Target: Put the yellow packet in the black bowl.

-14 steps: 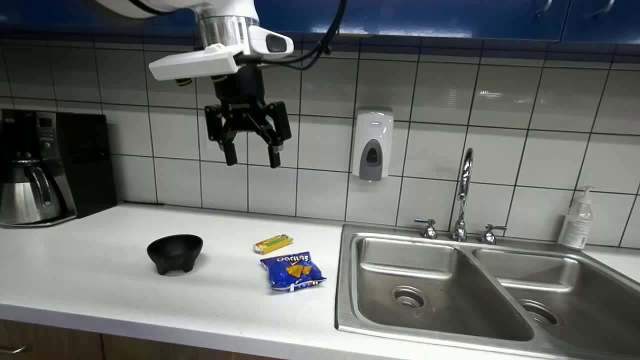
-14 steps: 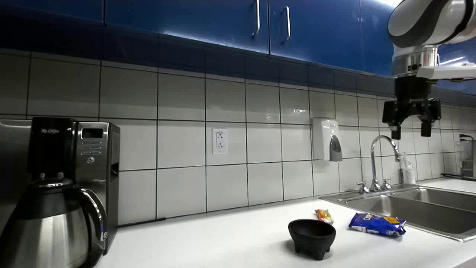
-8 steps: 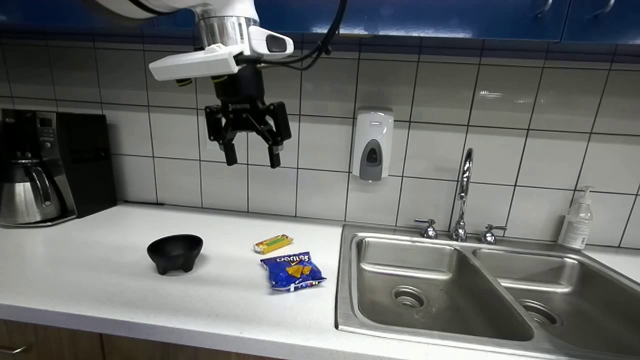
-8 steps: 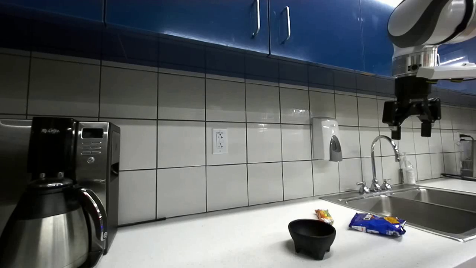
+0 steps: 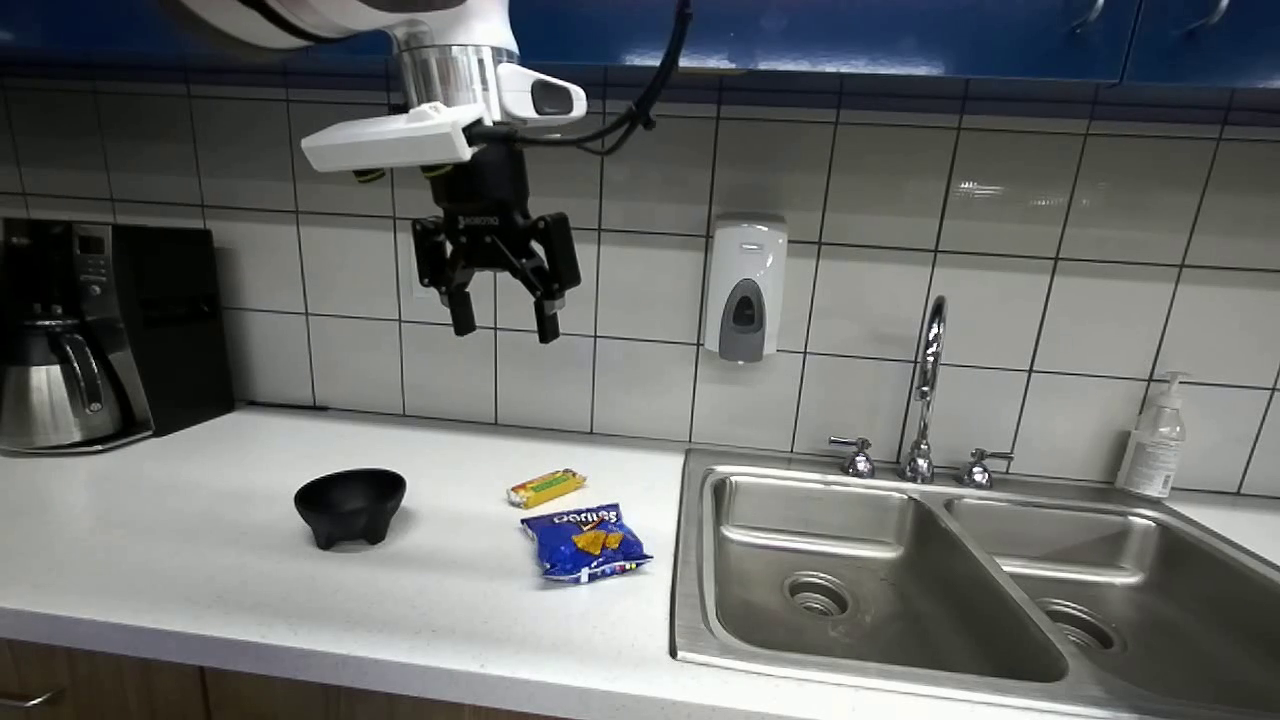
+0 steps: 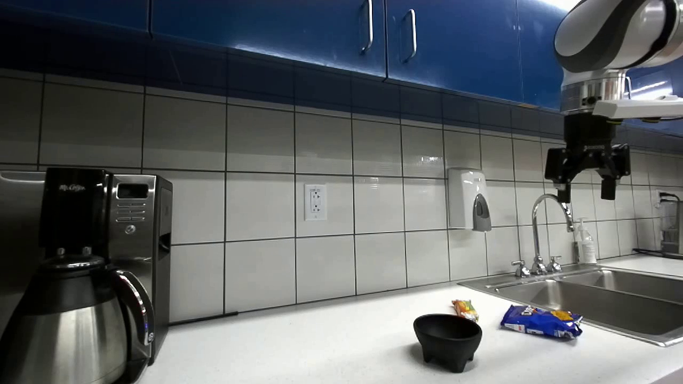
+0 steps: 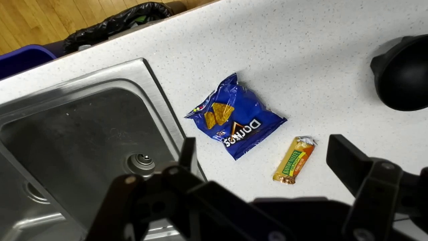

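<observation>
The Robotiq gripper (image 5: 505, 320) hangs high above the speckled white countertop (image 7: 327, 43), pointing down. Its two fingers stand wide apart and hold nothing. The yellow Nature Valley Crunchy bar (image 7: 294, 160) lies flat on the countertop with its label up, well below the fingertips; in the wrist view it shows between them, nearer the one at the picture's right. The black footed bowl (image 6: 447, 338) stands upright on its short legs, apart from the bar, and the wrist view cuts off part of it at the right edge. The blue Doritos bag (image 7: 244, 103) lies just beside the bar, apart from it, and near the stainless double sink (image 5: 694, 580). At the left of both exterior views a coffee maker (image 6: 133, 234), marked Mr. Coffee, stands with its steel carafe (image 6: 80, 341). A white soap dispenser (image 5: 747, 270) is fixed to the tiled wall (image 5: 640, 390) near the chrome faucet (image 5: 928, 375), and a pump bottle (image 5: 1155, 455) stands at the back of the sink. In the wrist view a black plastic bag (image 7: 113, 26) shows beyond the countertop's edge
</observation>
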Robot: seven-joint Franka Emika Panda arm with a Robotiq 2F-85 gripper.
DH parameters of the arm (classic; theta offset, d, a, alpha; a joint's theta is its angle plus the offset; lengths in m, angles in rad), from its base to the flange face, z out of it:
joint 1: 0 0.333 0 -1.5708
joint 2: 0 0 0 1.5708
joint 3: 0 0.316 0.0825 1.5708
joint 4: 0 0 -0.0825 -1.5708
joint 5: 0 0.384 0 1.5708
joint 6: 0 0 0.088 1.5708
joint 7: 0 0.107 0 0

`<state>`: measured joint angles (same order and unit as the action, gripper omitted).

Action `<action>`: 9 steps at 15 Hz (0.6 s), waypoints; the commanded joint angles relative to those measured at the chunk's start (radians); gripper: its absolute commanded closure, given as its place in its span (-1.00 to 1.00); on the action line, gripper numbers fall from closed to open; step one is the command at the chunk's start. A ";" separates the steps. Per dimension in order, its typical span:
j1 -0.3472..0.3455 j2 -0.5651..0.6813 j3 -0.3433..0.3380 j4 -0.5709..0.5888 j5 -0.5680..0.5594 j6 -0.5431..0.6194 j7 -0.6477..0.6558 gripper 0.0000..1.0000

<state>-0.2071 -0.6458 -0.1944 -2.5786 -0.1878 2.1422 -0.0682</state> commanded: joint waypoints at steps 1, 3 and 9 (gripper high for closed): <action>-0.002 0.040 0.028 -0.016 0.036 0.087 0.084 -1.00; 0.003 0.070 0.043 -0.022 0.052 0.144 0.122 -1.00; 0.007 0.187 0.098 -0.002 0.077 0.268 0.221 -1.00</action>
<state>-0.1962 -0.5210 -0.1272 -2.6044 -0.1278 2.3636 0.0972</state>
